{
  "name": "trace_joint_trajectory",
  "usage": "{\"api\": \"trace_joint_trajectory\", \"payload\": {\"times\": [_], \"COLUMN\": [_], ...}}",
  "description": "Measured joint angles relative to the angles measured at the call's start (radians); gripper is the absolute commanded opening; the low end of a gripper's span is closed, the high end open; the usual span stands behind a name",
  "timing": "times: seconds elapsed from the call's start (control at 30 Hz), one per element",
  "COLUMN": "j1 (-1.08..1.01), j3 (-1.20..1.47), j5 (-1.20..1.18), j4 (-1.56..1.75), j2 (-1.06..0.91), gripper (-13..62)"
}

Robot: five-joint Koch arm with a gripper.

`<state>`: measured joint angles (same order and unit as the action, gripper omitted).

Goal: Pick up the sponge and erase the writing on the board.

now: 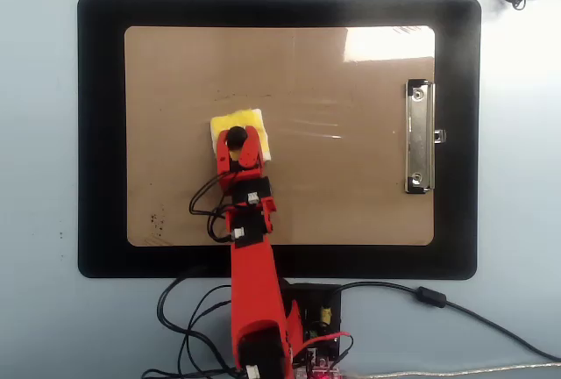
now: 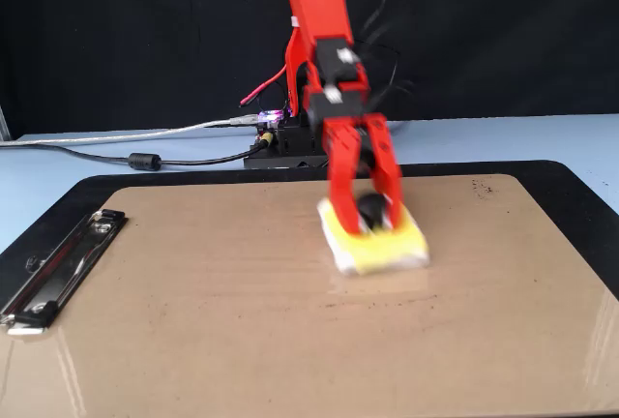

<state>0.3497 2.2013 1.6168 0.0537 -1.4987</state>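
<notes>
In the overhead view 1 red arm (image 1: 250,300) reaches up from the bottom edge over 1 tan board (image 1: 351,195), which lies on 1 black mat (image 1: 101,133) with its 1 silver clip (image 1: 419,137) on the right short edge. The gripper (image 1: 237,138) sits over 1 yellow sponge (image 1: 252,122) left of the board's middle, its 2 jaws closed on the black knob (image 1: 237,137) at the sponge's centre. A faint trace of the writing (image 1: 232,95) shows just above the sponge, too pale to count letters, and 1 patch of dark speckles (image 1: 158,219) lies near the board's lower left corner. In the fixed view the same 1 sponge (image 2: 387,247) lies flat on the board (image 2: 193,321), slightly blurred, with the gripper (image 2: 370,210) clamped on its knob (image 2: 370,208) from above; 1 clip (image 2: 58,268) lies at the left, and no letters can be made out.
</notes>
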Motion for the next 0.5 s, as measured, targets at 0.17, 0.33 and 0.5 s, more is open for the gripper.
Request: {"api": "trace_joint_trajectory", "payload": {"times": [0.17, 0.33, 0.5], "j1": [0.091, 0.204, 0.449], "j3": [-0.035, 0.017, 0.025], "j5": [0.006, 0.005, 0.014], "j4": [0.008, -0.120, -0.121], "j2": [-0.020, -0.333, -0.374], "gripper": [-7.9, -7.9, -7.9]}}
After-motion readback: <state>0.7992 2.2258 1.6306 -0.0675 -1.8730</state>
